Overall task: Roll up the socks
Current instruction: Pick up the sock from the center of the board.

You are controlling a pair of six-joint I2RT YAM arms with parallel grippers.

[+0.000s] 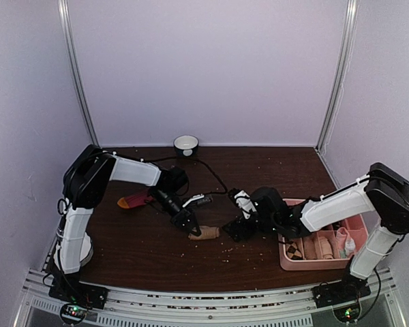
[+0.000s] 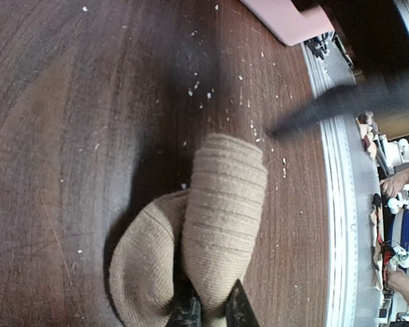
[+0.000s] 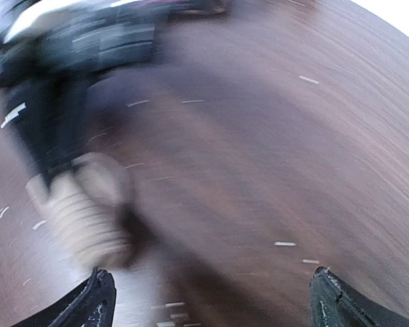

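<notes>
On the dark worktop (image 1: 143, 252), well to the left of the pink tray (image 1: 307, 266): the tan sock (image 1: 204, 234), folded into a short, stubby bundle. Lies with its long axis roughly left to right in the top view, one end toward the pink tray, the other end under the left pincer (image 2: 211, 312). Seen from the left wrist as a ribbed length doubled over a smoother rounded part, with the ribbed end pointing away from the fingers. Left pincer pressed nearly together, pinching a fold of tan fabric at the near end of the bundle.

Between the tan sock and the pink tray, just beside the sock: the right pincer (image 3: 211, 300), spread wide, with only bare worktop between its fingers. Right wrist view heavily blurred; tan bundle off to the left of the left finger there, contact impossible to judge.

Farther left of the pink tray, behind the left arm: the dark red sock (image 1: 138, 199), lying flat, orange end pointing away from the tray.
</notes>
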